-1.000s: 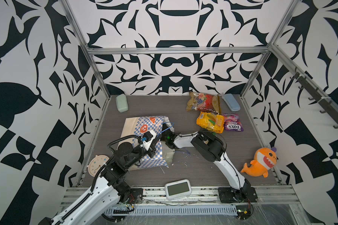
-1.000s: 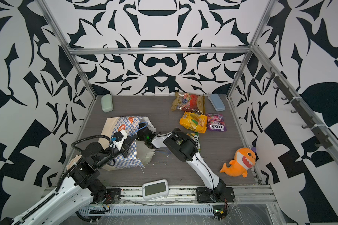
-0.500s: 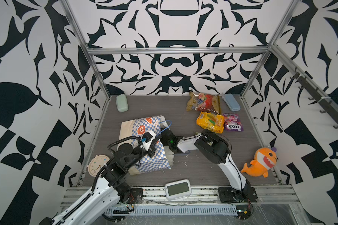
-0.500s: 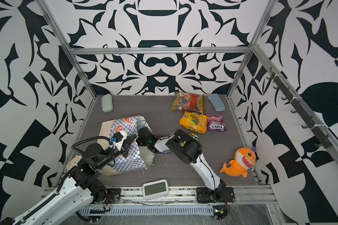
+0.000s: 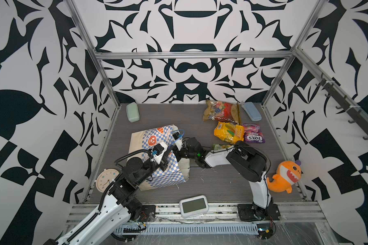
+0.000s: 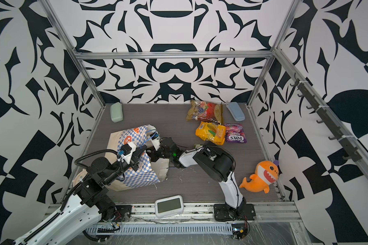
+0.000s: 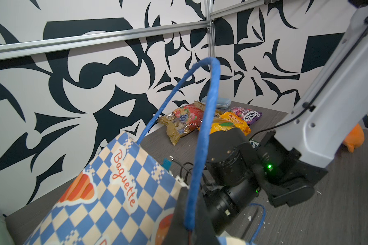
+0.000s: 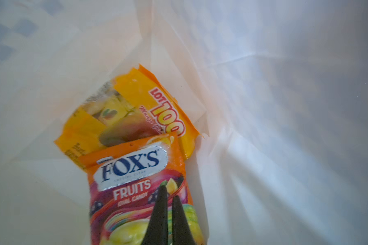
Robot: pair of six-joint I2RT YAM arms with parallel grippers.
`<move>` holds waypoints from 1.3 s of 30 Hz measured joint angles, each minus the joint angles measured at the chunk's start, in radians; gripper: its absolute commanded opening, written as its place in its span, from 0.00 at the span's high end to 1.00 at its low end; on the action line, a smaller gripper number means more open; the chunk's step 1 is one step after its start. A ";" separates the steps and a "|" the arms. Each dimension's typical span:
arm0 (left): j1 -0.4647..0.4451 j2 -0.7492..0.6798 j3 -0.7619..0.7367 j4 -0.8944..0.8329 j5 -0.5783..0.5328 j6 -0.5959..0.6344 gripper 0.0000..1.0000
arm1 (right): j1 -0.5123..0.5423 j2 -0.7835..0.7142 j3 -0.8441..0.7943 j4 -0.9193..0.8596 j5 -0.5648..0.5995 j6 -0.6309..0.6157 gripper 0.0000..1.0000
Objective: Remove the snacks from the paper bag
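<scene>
Paper bag (image 5: 168, 176) hides closed right claw (image 8: 169, 192) over FOX'S packet (image 8: 134, 186).

Plush shark (image 5: 286, 177), clock (image 5: 105, 180), display (image 5: 193, 206), green case (image 5: 132, 112) and blue case (image 5: 251, 111) lie apart.

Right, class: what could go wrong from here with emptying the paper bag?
The right gripper is shut over the FOX'S Fruits packet; whether it pinched the glossy film is unclear, so it may come out empty.
The blue cord handle arches close by the right arm's wrist and could snag on withdrawal.
The left gripper holds only the paper bag's cord handle, which might tear.
</scene>
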 measured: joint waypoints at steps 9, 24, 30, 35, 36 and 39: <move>0.003 0.024 0.000 0.003 0.016 0.013 1.00 | -0.021 -0.127 -0.154 0.007 0.003 0.027 1.00; 0.290 0.450 0.098 0.279 0.374 -0.035 1.00 | 0.194 -0.403 -0.296 -0.113 0.019 -0.174 1.00; 0.310 0.729 0.290 0.415 0.519 -0.047 1.00 | 0.245 -0.386 -0.320 -0.059 0.097 -0.203 1.00; 0.316 0.810 0.366 0.483 0.592 -0.089 1.00 | 0.244 -0.417 -0.333 -0.070 0.269 -0.224 1.00; 0.316 0.795 0.361 0.489 0.595 -0.096 1.00 | 0.243 -0.438 -0.343 -0.080 0.312 -0.229 1.00; 0.316 0.703 0.322 0.479 0.598 -0.108 1.00 | 0.228 -0.500 -0.367 -0.105 0.422 -0.240 1.00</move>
